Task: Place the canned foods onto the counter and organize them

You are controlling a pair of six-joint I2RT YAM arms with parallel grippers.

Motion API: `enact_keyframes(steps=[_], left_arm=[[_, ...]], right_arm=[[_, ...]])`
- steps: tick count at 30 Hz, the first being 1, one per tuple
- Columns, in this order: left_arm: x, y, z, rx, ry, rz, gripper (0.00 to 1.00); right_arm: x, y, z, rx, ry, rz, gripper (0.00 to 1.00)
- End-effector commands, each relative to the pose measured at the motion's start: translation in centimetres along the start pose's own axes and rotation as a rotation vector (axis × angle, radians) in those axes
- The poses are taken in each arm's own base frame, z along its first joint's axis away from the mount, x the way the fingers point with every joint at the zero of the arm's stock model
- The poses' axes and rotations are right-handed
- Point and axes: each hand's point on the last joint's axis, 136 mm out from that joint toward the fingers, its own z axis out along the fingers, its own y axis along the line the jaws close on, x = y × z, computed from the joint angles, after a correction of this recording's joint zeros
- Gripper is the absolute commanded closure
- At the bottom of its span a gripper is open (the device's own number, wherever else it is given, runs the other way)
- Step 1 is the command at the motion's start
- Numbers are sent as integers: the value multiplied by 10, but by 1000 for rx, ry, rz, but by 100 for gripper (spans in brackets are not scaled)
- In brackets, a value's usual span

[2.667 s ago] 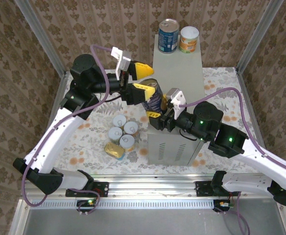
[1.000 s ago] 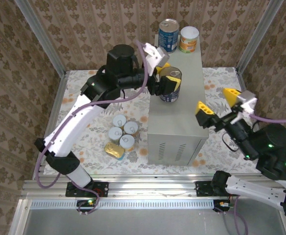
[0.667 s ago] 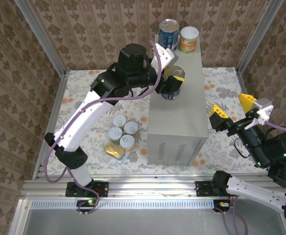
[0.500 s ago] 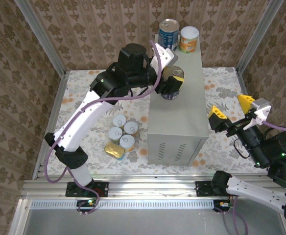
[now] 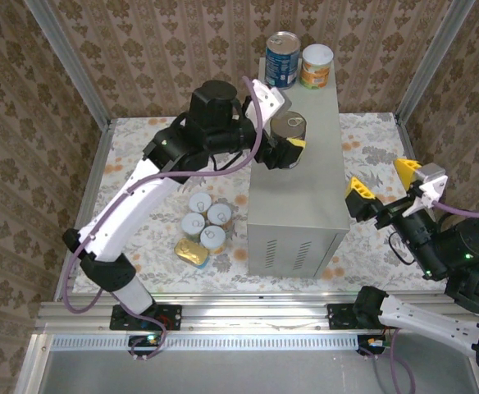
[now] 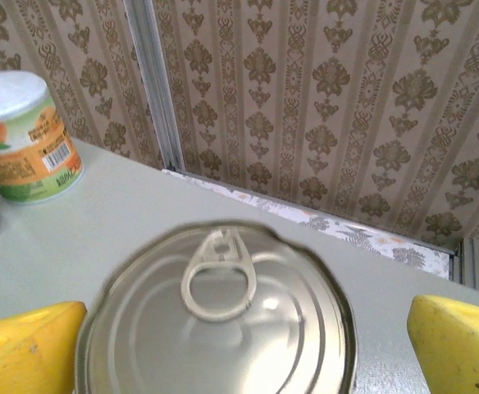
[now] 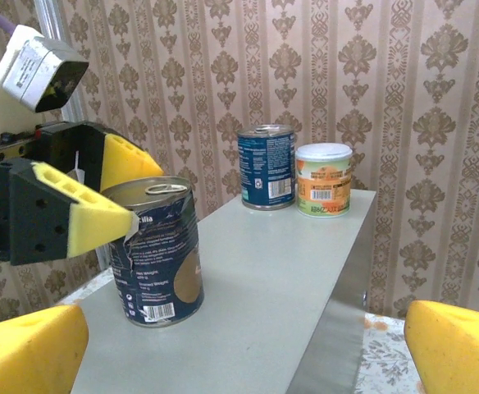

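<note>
Change: left gripper [image 5: 289, 141] is still open at the can [image 5: 287, 127]; its pads were already apart before, and now the jaws still stand spread on either side.
Left gripper: released. In the left wrist view one pad sits well clear of the can [image 6: 223, 312] at lower right, while the other is close against its edge at lower left; whether that one touches, I cannot tell.
Can: upright on the counter [image 5: 305, 189], upper centre of the top view, near the left edge of the counter top and apart from the two cans at the back.
Right gripper: released and empty [image 5: 383, 180], off to the right of the counter, higher than it was a few seconds ago.
Back row: blue can [image 5: 282, 59] and orange can [image 5: 317, 66] side by side at the far end.
Floor: four short cans [image 5: 203, 217] and a flat tin [image 5: 192, 252] at centre left, not yet lifted.
Meaning: three of eight look placed. The left arm probably needs to back off without nudging the can, then fetch a short can.
</note>
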Motion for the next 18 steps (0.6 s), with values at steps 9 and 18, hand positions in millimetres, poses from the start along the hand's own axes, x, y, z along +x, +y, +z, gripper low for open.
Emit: enact_keyframes(steps=[9,18], left_arm=[[5,10,-5,-14,-76,-51,10],[24,48,6,-111,-60,-67,29]], right_arm=[[0,9,12,-4,7,-21,0],[4,14,18,-6,16,-34,0]])
